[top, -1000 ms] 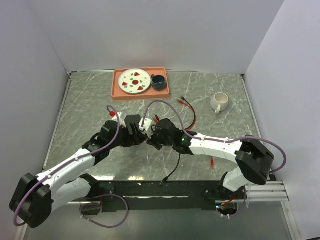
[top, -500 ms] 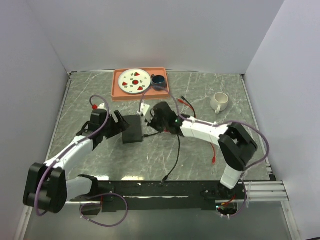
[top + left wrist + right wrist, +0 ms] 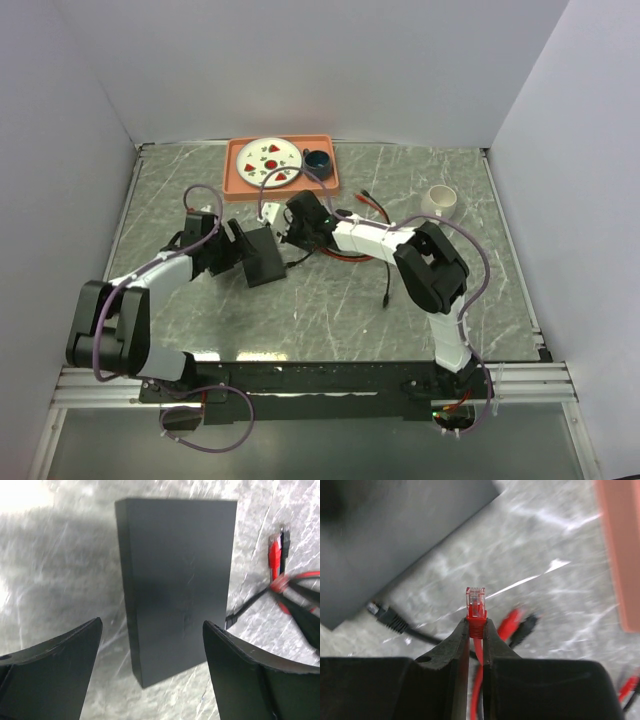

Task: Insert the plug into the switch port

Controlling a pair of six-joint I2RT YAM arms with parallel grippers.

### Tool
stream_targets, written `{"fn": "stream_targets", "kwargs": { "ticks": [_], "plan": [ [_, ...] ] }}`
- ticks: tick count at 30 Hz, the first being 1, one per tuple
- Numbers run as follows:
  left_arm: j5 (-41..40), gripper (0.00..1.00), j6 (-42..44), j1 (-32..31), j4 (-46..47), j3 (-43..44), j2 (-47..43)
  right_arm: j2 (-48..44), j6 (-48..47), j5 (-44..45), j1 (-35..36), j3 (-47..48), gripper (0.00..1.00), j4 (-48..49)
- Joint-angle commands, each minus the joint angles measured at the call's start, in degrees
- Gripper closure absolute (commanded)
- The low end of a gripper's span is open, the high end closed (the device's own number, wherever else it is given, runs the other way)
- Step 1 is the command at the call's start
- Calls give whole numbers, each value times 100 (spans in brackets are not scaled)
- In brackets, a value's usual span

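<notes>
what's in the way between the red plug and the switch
Nothing visible: only bare table lies between the red plug and the switch. A black cable end sits at the switch's edge, off to one side.

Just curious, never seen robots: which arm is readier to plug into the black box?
Right: the right gripper pinches the red plug, tip free, near the switch; the left gripper hangs open and empty over it.
</notes>
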Motion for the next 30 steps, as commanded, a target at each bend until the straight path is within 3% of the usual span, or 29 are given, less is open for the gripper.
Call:
{"fn": "stream_targets", "kwargs": {
  "ticks": [1, 9, 21, 30],
  "plan": [
    [121, 12, 222, 47, 358, 414, 364, -23, -58, -4, 172, -128, 100, -179],
    [586, 13, 503, 55, 797, 792, 1198, 311, -57, 32, 585, 56, 100, -592],
    [841, 12, 1004, 55, 692, 1943, 2253, 311, 39, -13, 796, 118, 100, -891],
    [947, 13, 1066, 55, 675, 1856, 2219, 469, 57, -38, 805, 443, 100, -1155]
  ]
}}
